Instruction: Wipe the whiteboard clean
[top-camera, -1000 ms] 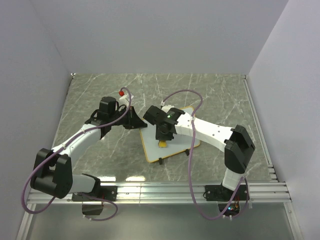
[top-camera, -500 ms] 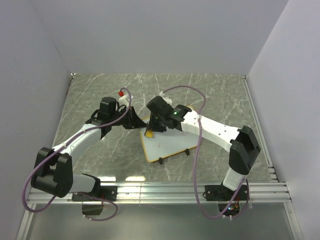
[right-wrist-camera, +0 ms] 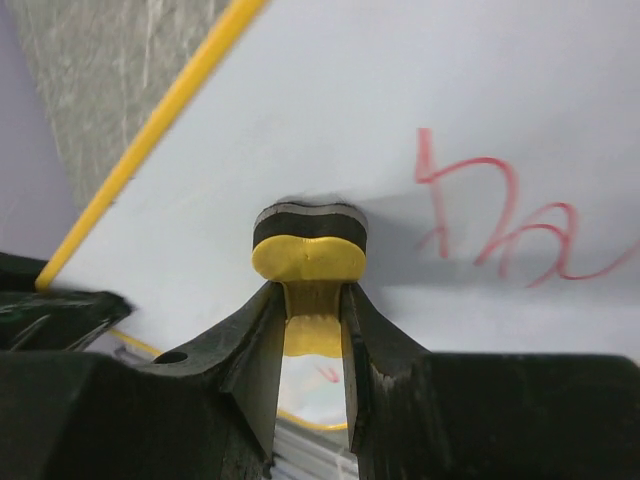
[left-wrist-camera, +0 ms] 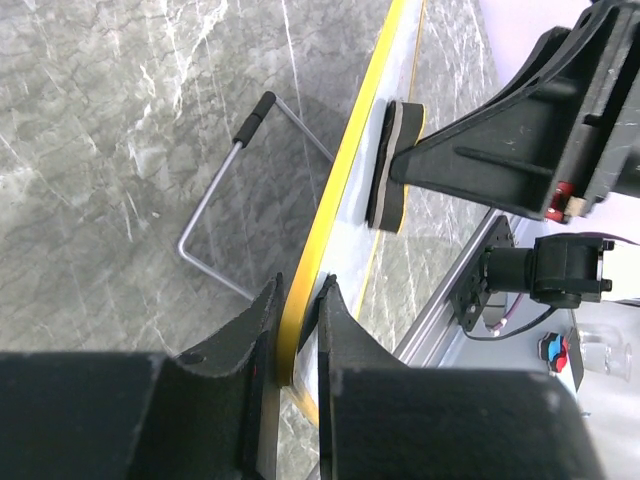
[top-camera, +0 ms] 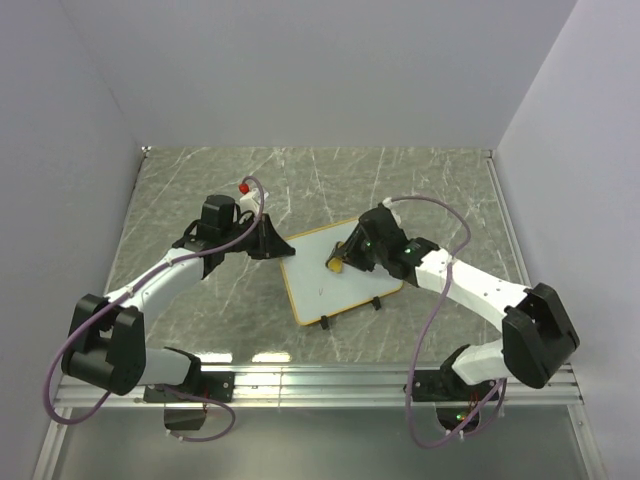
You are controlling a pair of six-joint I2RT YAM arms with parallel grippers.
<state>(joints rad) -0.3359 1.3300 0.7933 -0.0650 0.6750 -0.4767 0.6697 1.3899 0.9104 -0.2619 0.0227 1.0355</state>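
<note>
Running near-left to far-right: whiteboard long axis (feet nearside).

Right end effector, fingers closed on the narrow waist of a yellow eraser whose dark pad presses against the whiteboard. Red marks lie right of the eraser. The yellow frame runs diagonally at left, with grey desk beyond.

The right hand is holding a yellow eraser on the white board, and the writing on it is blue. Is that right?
Not quite: the writing is red, not blue, as the right wrist view shows. The right gripper does hold the yellow eraser against the whiteboard.
</note>
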